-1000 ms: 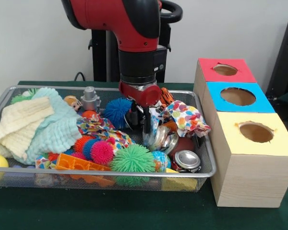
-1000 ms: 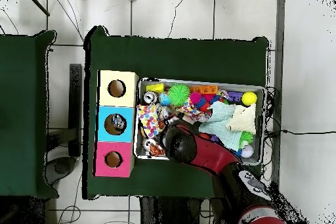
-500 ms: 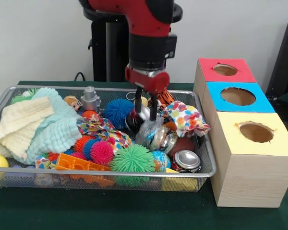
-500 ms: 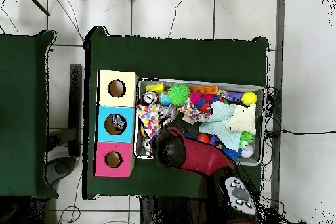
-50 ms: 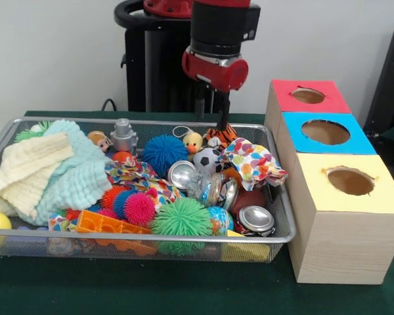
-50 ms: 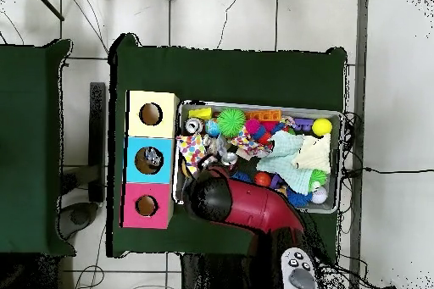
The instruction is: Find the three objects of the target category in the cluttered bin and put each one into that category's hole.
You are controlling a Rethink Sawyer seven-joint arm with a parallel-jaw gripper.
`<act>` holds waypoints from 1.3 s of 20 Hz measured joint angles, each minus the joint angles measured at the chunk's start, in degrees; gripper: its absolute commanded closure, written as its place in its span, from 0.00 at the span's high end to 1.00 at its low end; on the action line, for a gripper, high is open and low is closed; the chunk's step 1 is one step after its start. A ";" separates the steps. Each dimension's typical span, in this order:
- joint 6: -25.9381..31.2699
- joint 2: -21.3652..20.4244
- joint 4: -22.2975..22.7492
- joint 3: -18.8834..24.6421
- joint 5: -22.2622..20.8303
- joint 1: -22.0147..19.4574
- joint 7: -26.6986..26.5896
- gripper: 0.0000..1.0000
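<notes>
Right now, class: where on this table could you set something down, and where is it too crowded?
Free: the green cloth in front of the basket, and beyond the basket on the side by my arm in the overhead view. Crowded: inside the basket, full rim to rim.
</notes>
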 measured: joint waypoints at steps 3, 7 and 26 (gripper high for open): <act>0.06 -0.72 -0.20 -1.18 -0.02 0.00 0.00 1.00; 0.06 -0.76 -1.05 -2.64 -0.03 0.00 0.00 1.00; 2.85 0.63 -11.09 5.16 -13.85 -11.03 -1.26 1.00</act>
